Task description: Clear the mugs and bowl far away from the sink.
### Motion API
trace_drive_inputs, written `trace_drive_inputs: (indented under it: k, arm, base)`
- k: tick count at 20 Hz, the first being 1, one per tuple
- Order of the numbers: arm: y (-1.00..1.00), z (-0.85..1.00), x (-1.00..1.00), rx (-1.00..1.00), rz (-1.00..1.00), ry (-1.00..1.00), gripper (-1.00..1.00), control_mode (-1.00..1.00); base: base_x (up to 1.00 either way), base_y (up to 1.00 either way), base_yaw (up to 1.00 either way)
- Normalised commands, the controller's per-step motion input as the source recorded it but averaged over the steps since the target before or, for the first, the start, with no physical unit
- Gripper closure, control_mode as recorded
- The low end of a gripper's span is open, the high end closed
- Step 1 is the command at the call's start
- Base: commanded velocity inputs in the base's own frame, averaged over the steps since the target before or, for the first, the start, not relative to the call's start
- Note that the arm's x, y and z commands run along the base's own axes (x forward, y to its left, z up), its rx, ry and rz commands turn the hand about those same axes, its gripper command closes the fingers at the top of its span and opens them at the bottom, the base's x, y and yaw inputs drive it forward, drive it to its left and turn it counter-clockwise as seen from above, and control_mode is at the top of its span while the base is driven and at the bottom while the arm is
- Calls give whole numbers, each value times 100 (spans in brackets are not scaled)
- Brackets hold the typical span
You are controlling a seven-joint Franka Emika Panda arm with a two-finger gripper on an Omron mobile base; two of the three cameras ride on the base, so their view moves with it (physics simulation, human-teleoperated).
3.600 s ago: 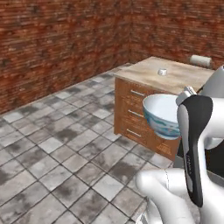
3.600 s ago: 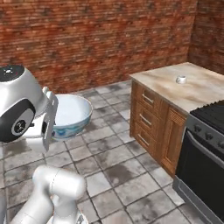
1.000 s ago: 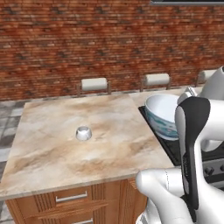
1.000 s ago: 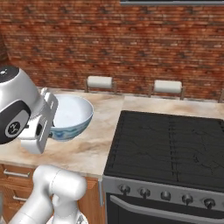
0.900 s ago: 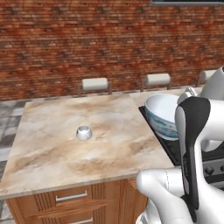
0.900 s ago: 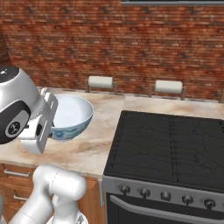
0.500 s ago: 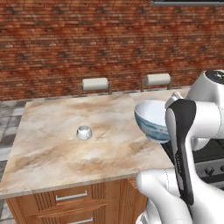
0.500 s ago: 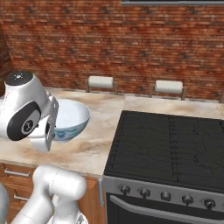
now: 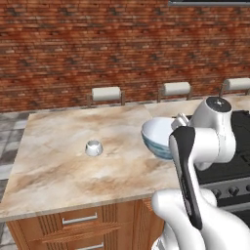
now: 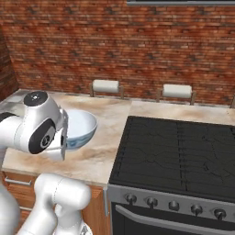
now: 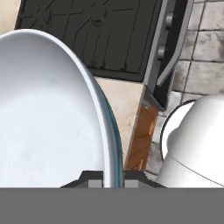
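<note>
Your pincer (image 11: 107, 183) is clamped on the rim of the bowl (image 9: 158, 138), one finger inside the white interior and one on the pale blue patterned outside, so the bowl hangs from it tilted above the marble counter (image 9: 58, 161). In the hand view the bowl's white inside fills everything to one side of the pincer, with the black stovetop (image 11: 94, 30) beyond it and the oven front's handle past the counter edge. From the left base view, you have a small white mug (image 9: 93, 147) standing on the counter well apart from the pincer, out to its left. The stovetop lies just beside the held bowl on the other side, to the pincer's right.
</note>
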Motion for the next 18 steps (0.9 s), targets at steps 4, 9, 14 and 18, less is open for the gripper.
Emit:
trace_drive_inputs:
  k: [4,9,14,18]
  arm:
    - [0,-48,61,-4,0,-1,100,-100]
    - [0,-34,57,0,0,11,100,-100]
    - [0,-19,53,0,0,15,100,-100]
    - [0,-21,54,0,0,11,100,-100]
  base:
    - [0,0,0]
    - [0,0,0]
    - [0,0,0]
    - [0,0,0]
